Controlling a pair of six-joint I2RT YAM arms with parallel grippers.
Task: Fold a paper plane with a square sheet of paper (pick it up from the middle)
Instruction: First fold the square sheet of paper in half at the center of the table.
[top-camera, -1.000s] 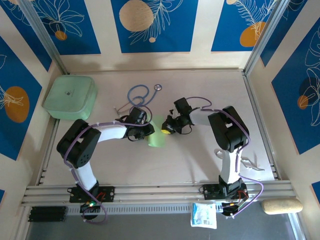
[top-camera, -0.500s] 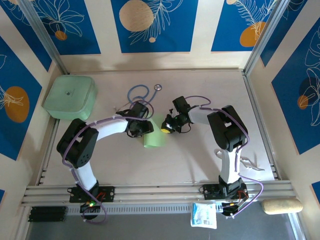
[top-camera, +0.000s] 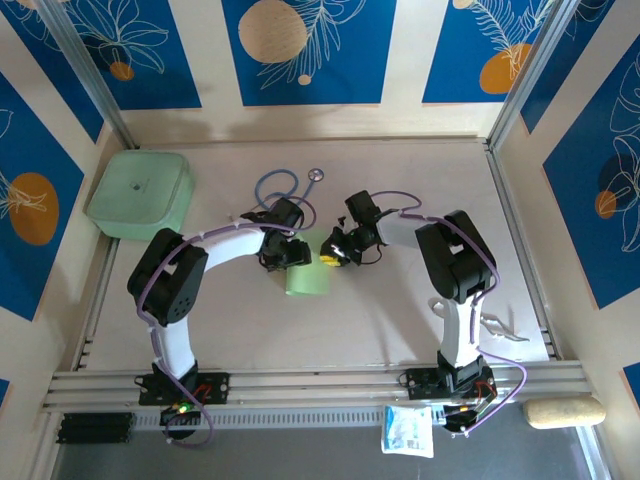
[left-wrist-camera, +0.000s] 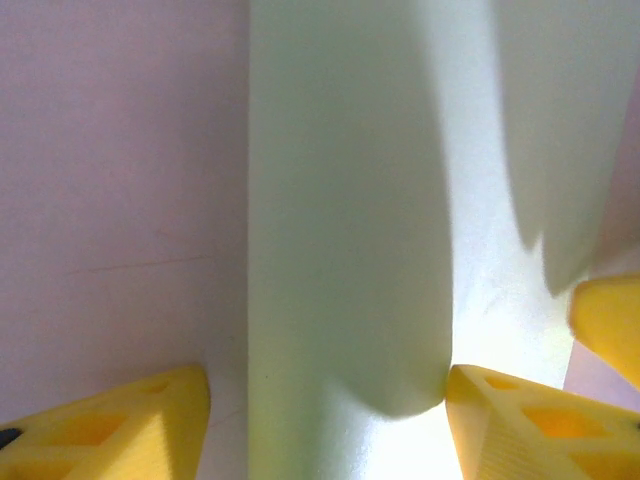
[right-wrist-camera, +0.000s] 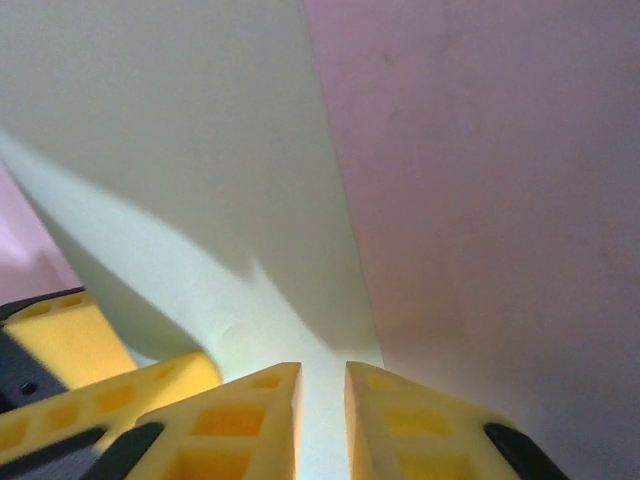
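We see the right gripper (right-wrist-camera: 322, 400) with its yellow fingers (right-wrist-camera: 420, 425) nearly together, only a thin slit between them. The edge of the pale green sheet of paper (right-wrist-camera: 180, 150) runs behind the right-hand finger. It does not look pinched there, though the close view leaves some doubt. The left gripper (left-wrist-camera: 325, 425) stands wide open, one finger on either side of a strip of the sheet. From above, the sheet lies mid-table (top-camera: 400, 310) between both grippers. A blue stethoscope (top-camera: 278, 188) lies just behind them, and a mint-green box (top-camera: 140, 193) sits well apart at the far left.
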